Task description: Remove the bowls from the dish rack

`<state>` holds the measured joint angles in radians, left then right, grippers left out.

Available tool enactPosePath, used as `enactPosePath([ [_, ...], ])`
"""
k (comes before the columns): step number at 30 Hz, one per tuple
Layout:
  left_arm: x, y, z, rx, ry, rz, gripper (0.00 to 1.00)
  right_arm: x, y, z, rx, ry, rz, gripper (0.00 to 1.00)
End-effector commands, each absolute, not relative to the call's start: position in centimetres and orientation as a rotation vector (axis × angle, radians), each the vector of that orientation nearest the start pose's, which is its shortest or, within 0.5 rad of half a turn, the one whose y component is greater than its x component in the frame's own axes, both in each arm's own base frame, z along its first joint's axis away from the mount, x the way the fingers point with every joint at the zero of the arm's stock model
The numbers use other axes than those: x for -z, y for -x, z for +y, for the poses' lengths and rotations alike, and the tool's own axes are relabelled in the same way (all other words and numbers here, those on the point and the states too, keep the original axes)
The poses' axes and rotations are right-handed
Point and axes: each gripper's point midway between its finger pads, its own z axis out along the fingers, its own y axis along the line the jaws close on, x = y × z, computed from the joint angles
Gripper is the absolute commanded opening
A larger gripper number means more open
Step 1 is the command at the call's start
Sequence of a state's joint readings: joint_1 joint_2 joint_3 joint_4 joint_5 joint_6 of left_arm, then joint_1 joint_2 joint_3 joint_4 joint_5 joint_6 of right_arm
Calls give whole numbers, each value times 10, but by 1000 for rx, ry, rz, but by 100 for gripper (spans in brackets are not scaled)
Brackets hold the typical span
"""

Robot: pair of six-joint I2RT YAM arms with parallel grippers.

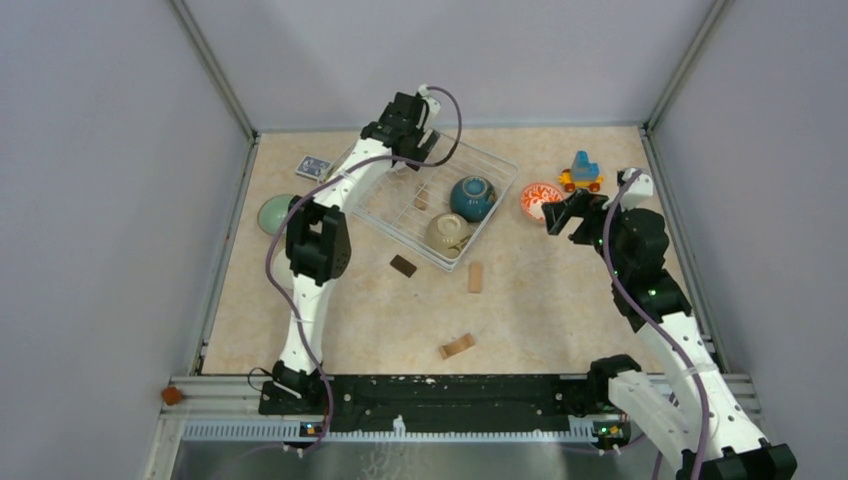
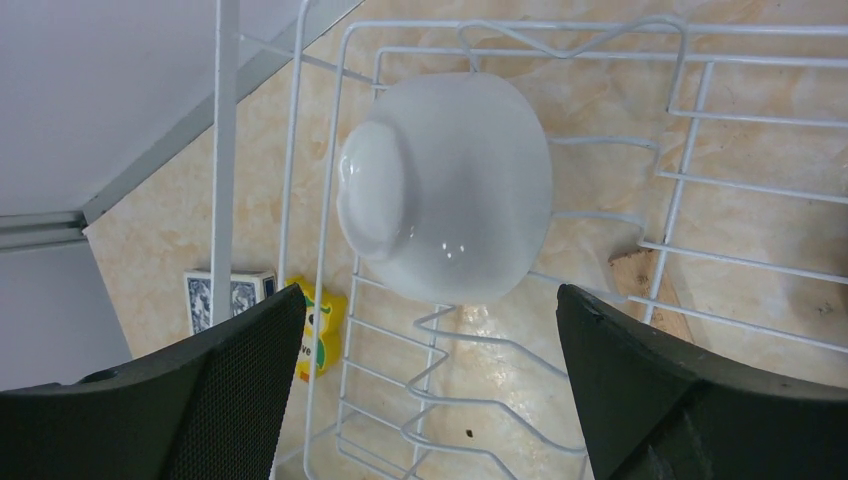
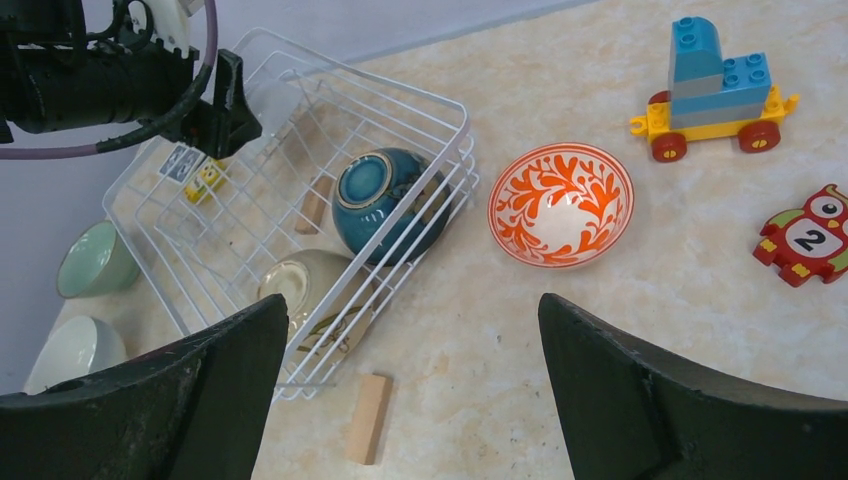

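**Left end effector** [image 2: 430,300]: the two fingers [image 2: 235,385] stand well apart, holding nothing, at the lower left and lower right of the left wrist view. Above the gap lies the white bowl in the rack [image 2: 450,180]. It is tipped over with its foot toward the left of the frame, and it rests on the wires at one corner of the dish rack [image 2: 330,200]. A card box [image 2: 228,295] lies outside the rack wall at lower left.

**Right end effector** [image 3: 412,308]: the fingers are apart and hold nothing, above the bare worktop [image 3: 500,330].

- Patterned bowl [image 3: 560,203]: upright on the worktop at centre right, just beside the rack.
- Dark teal bowl [image 3: 385,200] and beige bowl [image 3: 305,285]: both inside the rack, against its nearer wall, side by side.
- Pale green bowl [image 3: 95,260] and second white bowl [image 3: 75,350]: on the worktop at the left edge, outside the rack.
- Wooden block [image 3: 368,418]: at bottom centre.
- Toy train [image 3: 715,90]: at upper right.
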<state>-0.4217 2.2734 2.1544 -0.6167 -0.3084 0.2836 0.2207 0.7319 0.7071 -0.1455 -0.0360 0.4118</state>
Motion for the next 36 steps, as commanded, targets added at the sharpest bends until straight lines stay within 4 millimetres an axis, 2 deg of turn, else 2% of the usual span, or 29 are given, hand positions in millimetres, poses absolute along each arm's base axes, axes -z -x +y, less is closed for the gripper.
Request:
enactPosePath([
  [1, -155, -575, -189, -308, -690, 2162, 99, -288, -302, 95, -513, -119, 1698, 94],
  [8, -130, -582, -179, -399, -713, 2185, 99, -284, -304, 95, -509, -126, 1710, 93],
  [15, -123, -590, -175, -448, -684, 2172, 98, -283, -305, 94, -506, -127, 1715, 93],
  [20, -138, -596, -178, -418, -607, 2128, 98, -281, -306, 94, -501, -126, 1720, 93],
  [27, -169, -609, -167, -492, -474, 2024, 92, -286, -306, 94, -495, -117, 1720, 93],
  [31, -173, -611, -164, -509, -459, 2006, 91, -287, -305, 92, -484, -115, 1719, 92],
  [36, -168, -613, -157, -539, -452, 2013, 89, -285, -304, 92, -486, -115, 1723, 92],
])
